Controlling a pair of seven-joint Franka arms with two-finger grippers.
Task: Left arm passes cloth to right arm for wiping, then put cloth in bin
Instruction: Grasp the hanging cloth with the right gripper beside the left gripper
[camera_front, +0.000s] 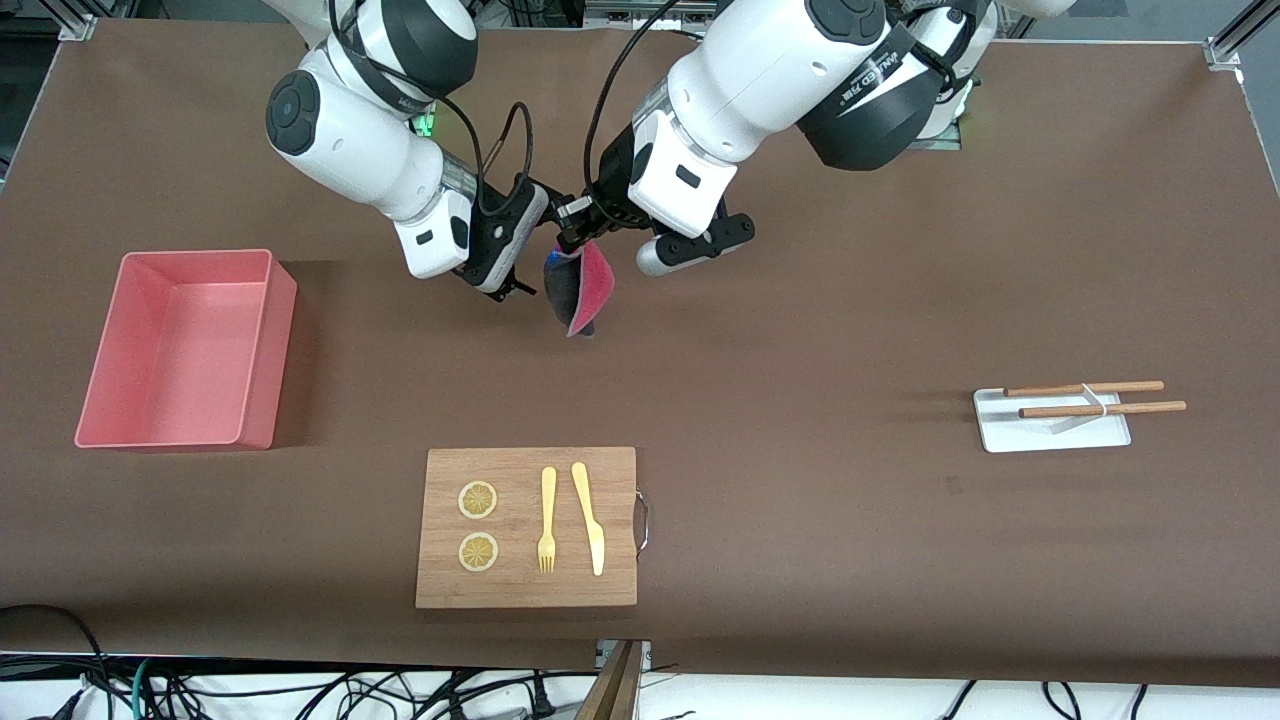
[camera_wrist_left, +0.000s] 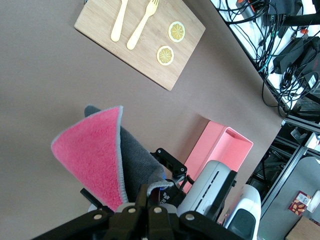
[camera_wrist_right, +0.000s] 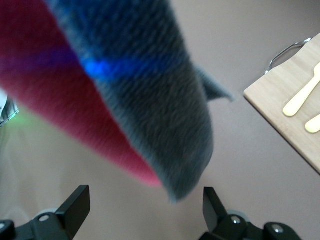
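— What is seen on the brown counter (camera_front: 800, 330)?
— The bin (camera_front: 185, 350) is set toward the right arm's end. Next, the right gripper (camera_front: 515, 285) is held beside the cloth (camera_front: 582, 290), fingers (camera_wrist_right: 75, 207) spread apart. The cloth is hung above the counter, pinched by the left gripper (camera_front: 575, 235).

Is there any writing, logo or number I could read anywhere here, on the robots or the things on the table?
Black band of the left arm: white lettering, upside down and too small to read with certainty.
Black band of the right arm: faint white lettering, too small to read.
Small red box in the left wrist view: a gold pattern, no readable words.
Bin, cutting board, cloth: no text.
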